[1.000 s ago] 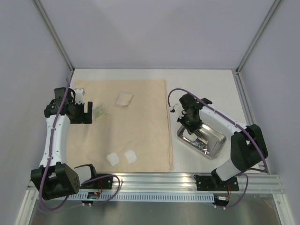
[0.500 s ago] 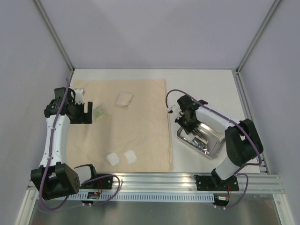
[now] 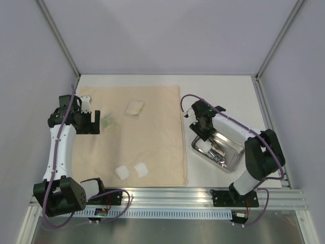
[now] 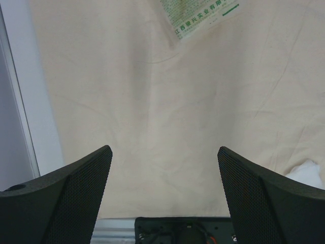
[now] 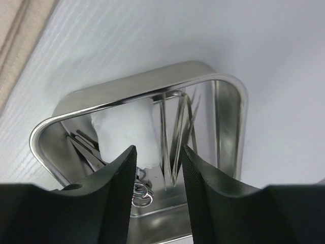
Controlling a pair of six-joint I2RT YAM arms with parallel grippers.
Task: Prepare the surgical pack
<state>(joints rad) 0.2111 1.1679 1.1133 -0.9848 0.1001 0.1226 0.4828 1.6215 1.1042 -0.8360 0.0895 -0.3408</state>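
R gripper point(image 5: 158, 148): jaws part-open, nothing pinched; hangs over far-left end of steel tray point(image 5: 238, 101)
L gripper point(image 4: 165, 152): jaws wide, empty; hovers over left side of beige cloth point(image 4: 152, 101)
Tray: on white table point(image 3: 223, 91), just right of cloth, near-right of centre; set askew
In tray: white gauze pad point(image 5: 127, 129) at left end, below R fingers point(image 5: 119, 178); tweezers point(image 5: 172, 152) beside it; scissors point(image 5: 143, 192) w/ ring handles partly hidden
Cloth: spread flat, left-centre of table
On cloth: two gauze squares point(image 3: 123, 172) point(image 3: 141, 169) near front edge, side by side; folded pad point(image 3: 134, 107) far side; green-printed packet point(image 3: 108, 122) just right of L gripper
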